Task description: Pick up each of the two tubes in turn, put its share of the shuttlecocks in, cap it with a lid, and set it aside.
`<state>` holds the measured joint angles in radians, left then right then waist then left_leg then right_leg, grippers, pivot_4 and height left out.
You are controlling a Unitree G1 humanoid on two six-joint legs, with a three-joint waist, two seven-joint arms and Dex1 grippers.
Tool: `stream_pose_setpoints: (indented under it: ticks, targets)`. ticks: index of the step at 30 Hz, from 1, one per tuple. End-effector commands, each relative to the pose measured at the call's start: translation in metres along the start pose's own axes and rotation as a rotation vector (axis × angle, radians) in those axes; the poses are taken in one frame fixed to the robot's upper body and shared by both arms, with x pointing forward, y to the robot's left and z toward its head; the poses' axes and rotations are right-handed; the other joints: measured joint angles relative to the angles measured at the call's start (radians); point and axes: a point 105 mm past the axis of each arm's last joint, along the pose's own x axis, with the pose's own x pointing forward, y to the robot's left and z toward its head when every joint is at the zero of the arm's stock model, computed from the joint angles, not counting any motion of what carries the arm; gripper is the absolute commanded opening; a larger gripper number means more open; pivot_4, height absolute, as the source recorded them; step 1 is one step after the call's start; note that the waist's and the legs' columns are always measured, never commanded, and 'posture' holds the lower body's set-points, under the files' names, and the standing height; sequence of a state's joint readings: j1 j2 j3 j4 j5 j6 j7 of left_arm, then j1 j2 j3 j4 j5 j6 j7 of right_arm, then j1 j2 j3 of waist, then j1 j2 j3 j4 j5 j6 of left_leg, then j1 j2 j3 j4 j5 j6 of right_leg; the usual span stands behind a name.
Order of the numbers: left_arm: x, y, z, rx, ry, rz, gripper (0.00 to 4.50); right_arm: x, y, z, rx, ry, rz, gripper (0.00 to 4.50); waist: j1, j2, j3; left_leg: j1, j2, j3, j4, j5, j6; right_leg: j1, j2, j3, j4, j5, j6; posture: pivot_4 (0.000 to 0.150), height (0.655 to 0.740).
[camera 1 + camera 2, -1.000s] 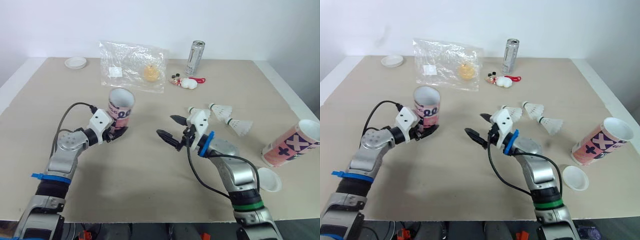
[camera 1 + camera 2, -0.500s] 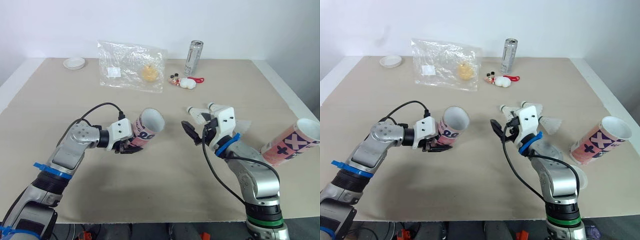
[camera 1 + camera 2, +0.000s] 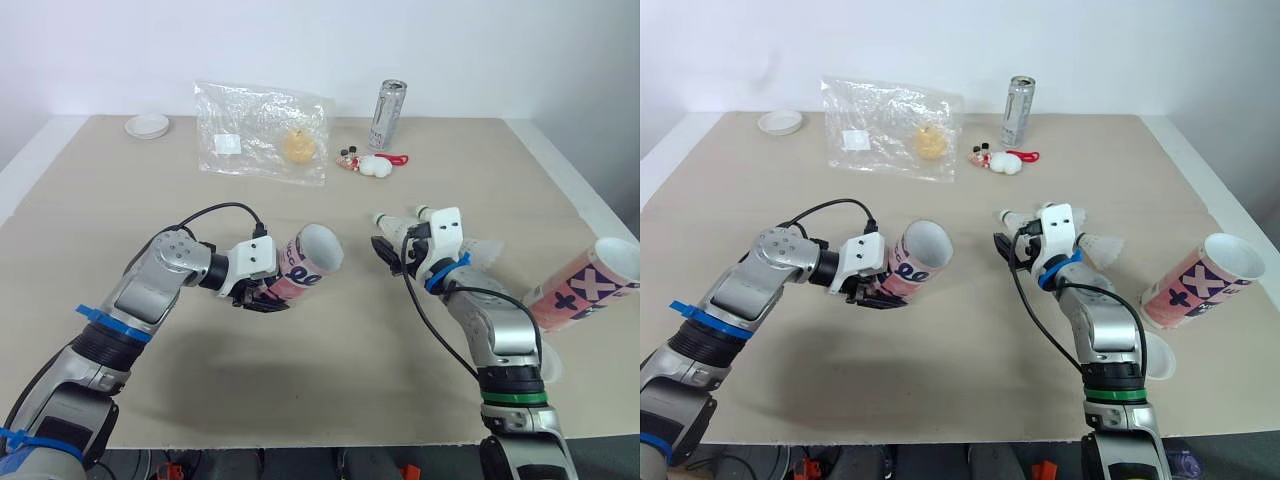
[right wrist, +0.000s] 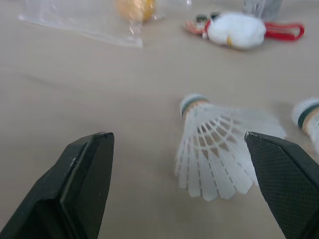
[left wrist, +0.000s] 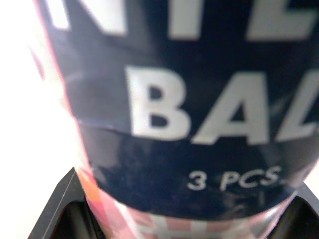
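Holding: left tool (image 3: 262, 297) clamped round tilted tube (image 3: 306, 266), left of centre, mouth facing right.
Right tool (image 3: 387, 254): wide open, empty, facing nearest shuttlecock (image 4: 214, 159).
Handling: featherlight, easily crushed; grip the cork (image 4: 192, 103).

A beige table (image 3: 300, 380) is seen. Along its far edge stand a white lid (image 3: 148, 125), a clear plastic bag (image 3: 262, 130), an upright can (image 3: 390, 102) and a small toy (image 3: 375, 165). Shuttlecocks (image 3: 1102, 246) are scattered right of centre. A tube (image 3: 588, 285) stands upright near the right edge, with a second lid (image 3: 1160, 358) near it.
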<state>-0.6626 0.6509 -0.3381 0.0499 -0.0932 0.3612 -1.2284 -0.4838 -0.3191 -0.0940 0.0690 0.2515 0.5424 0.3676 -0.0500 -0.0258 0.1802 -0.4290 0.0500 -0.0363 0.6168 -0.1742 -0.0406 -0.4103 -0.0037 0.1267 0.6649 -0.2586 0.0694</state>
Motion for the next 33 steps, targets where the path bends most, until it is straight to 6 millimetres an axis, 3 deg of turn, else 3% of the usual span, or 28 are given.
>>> stream_pose_setpoints:
  ticks: [1,2,4,6,9,10,12,13,17,20,23,26,29,33]
  targets:
    - [-0.004,0.002,0.012,0.044,-0.013,0.015,2.93,0.007,-0.001,0.017,0.0,-0.066,0.016,4.5,-0.001,0.0,0.0,0.0,0.0,0.0,0.0,0.0,0.0,0.0,0.0,0.0,0.0,0.0,0.0,0.15,0.74]
    - [-0.004,0.002,0.012,0.044,-0.013,0.016,2.93,0.009,-0.001,0.017,-0.002,-0.068,0.021,4.5,-0.001,0.0,0.0,0.0,0.0,0.0,0.0,0.0,0.0,0.0,0.0,0.0,0.0,0.0,0.0,0.15,0.74]
    - [-0.004,0.003,0.011,0.043,-0.012,0.02,2.9,0.014,-0.001,0.019,0.0,-0.07,0.023,4.0,-0.001,0.0,0.0,0.0,0.0,0.0,0.0,0.0,0.0,0.0,0.0,0.0,0.0,0.0,0.0,0.15,0.74]
    - [-0.004,0.003,0.01,0.04,-0.008,0.027,2.9,0.018,-0.001,0.019,-0.012,-0.07,0.036,3.22,-0.001,0.0,0.0,0.0,0.0,0.0,0.0,0.0,0.0,0.0,0.0,0.0,0.0,0.0,0.0,0.15,0.74]
    - [-0.004,0.003,0.007,0.035,-0.002,0.037,2.9,0.023,0.0,0.02,-0.02,-0.07,0.053,1.63,-0.001,0.0,0.0,0.0,0.0,0.0,0.0,0.0,0.0,0.0,0.0,0.0,0.0,0.0,0.0,0.15,0.74]
    - [-0.004,0.003,0.007,0.033,-0.002,0.038,2.9,0.024,0.0,0.021,-0.018,-0.071,0.054,1.41,-0.001,0.0,0.0,0.0,0.0,0.0,0.0,0.0,0.0,0.0,0.0,0.0,0.0,0.0,0.0,0.15,0.74]
    - [-0.004,0.003,0.006,0.028,-0.002,0.041,2.9,0.026,0.0,0.021,-0.018,-0.073,0.057,0.2,-0.001,0.0,0.0,0.0,0.0,0.0,0.0,0.0,0.0,0.0,0.0,0.0,0.0,0.0,0.0,0.15,0.74]
    - [-0.004,0.004,0.005,0.024,-0.002,0.046,2.9,0.027,0.0,0.021,-0.023,-0.074,0.061,0.03,-0.001,0.0,0.0,0.0,0.0,0.0,0.0,0.0,0.0,0.0,0.0,0.0,0.0,0.0,0.0,0.15,0.74]
    - [-0.004,0.008,0.006,0.013,-0.008,0.061,2.9,0.028,0.003,0.024,-0.073,-0.088,0.085,0.03,-0.001,0.0,0.0,0.0,0.0,0.0,0.0,0.0,0.0,0.0,0.0,0.0,0.001,0.0,0.0,0.15,0.74]
    - [-0.003,0.01,0.007,0.007,-0.013,0.069,2.9,0.02,0.01,0.04,-0.194,-0.145,0.146,0.03,-0.001,0.0,0.0,0.0,0.0,0.0,0.001,0.0,0.0,0.0,0.0,0.0,0.001,0.0,0.0,0.15,0.74]
    - [-0.004,0.013,0.006,-0.011,-0.016,0.07,2.9,-0.003,0.026,0.08,-0.445,-0.288,0.285,0.03,-0.001,0.002,0.001,0.0,0.0,0.0,0.001,0.0,0.0,0.0,0.0,0.0,0.001,0.0,0.0,0.15,0.74]
    - [-0.006,0.016,0.003,-0.027,-0.008,0.067,2.9,-0.043,0.052,0.119,-0.776,-0.453,0.48,0.03,0.001,0.005,0.003,-0.001,-0.001,0.0,0.001,0.0,0.0,0.0,0.0,0.0,0.001,0.0,0.002,0.15,0.74]
    - [-0.006,0.019,0.004,-0.044,-0.013,0.064,2.9,-0.067,0.068,0.12,-1.016,-0.464,0.648,0.03,0.0,0.005,0.003,0.0,-0.001,-0.001,0.001,-0.001,0.001,0.0,0.0,-0.001,0.001,-0.001,0.002,0.15,0.74]
    - [-0.006,0.022,0.005,-0.057,-0.012,0.052,2.9,-0.079,0.082,0.124,-1.145,-0.495,0.739,0.03,-0.001,0.004,0.003,0.001,0.0,0.0,0.002,-0.001,0.001,0.002,0.0,0.0,0.001,0.0,0.001,0.15,0.74]
